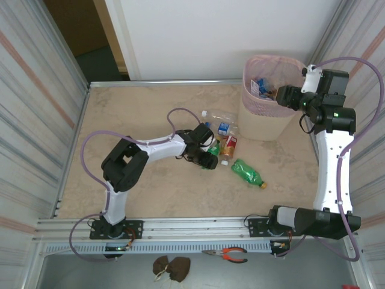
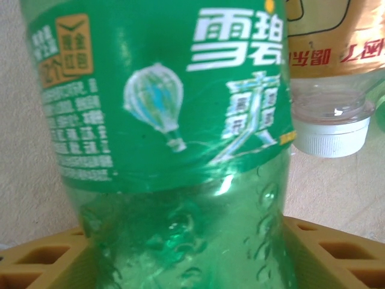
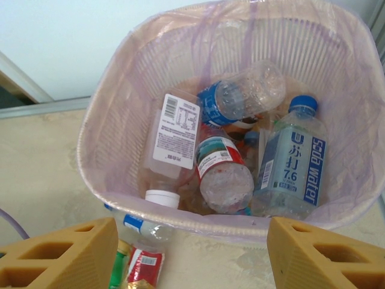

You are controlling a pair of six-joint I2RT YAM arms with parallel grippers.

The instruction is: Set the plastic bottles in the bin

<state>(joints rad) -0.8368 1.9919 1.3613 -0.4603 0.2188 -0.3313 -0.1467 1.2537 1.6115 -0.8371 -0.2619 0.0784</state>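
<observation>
Translucent green bottle (image 2: 168,108) with balloon-print label clamped in the left tool (image 2: 183,253), right tool (image 3: 192,247) empty and spread apart above the pink-lined bin (image 3: 120,108), clear labelled bottles (image 3: 225,180) piled inside

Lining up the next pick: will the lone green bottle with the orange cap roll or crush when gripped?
Likely rolls if nudged: the green bottle lies on its round side on the flat table. Probably light and squashy; it looks like thin, empty plastic.

Green bottle (image 2: 180,150) — both ends cut off at the edges.
</observation>
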